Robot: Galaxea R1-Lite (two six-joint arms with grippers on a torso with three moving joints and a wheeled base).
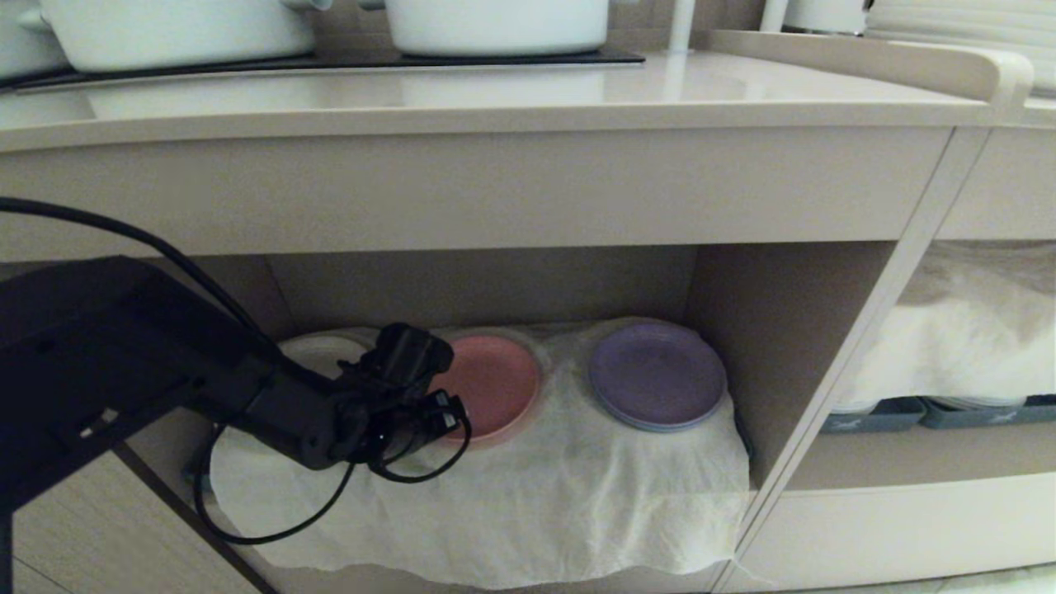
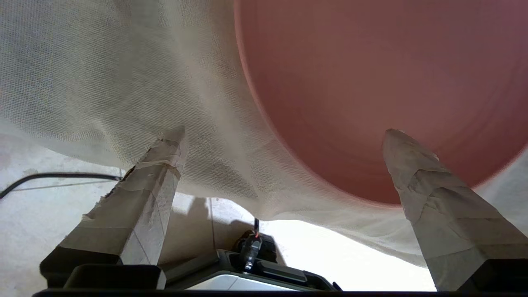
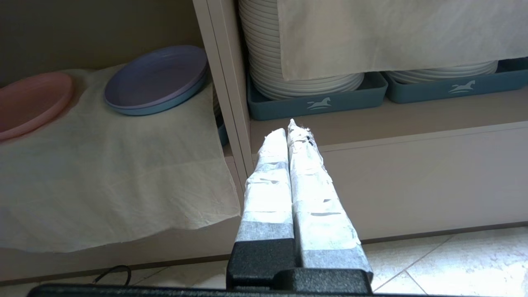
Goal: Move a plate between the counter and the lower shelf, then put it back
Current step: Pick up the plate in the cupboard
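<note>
On the shelf [image 1: 511,511] cloth the plate [image 1: 495,384] is seen lying, just beside the purple plate [image 1: 657,375]; the left jaws, spread wide and empty, straddle its near rim. Its return to the desk [image 1: 495,107] is judged outstanding. The right jaws are pressed together, parked.

Shelf opening is low: the counter [image 1: 495,107] front edge hangs right over the lower shelf [image 1: 495,280], so anything goes in flat from the front. Left gripper [image 2: 284,136] is already in there, fingers spread wide over the pink plate [image 1: 495,384] edge. Purple plate [image 1: 657,375] sits near on one side, and the divider wall [image 1: 858,363] closes that end.
</note>
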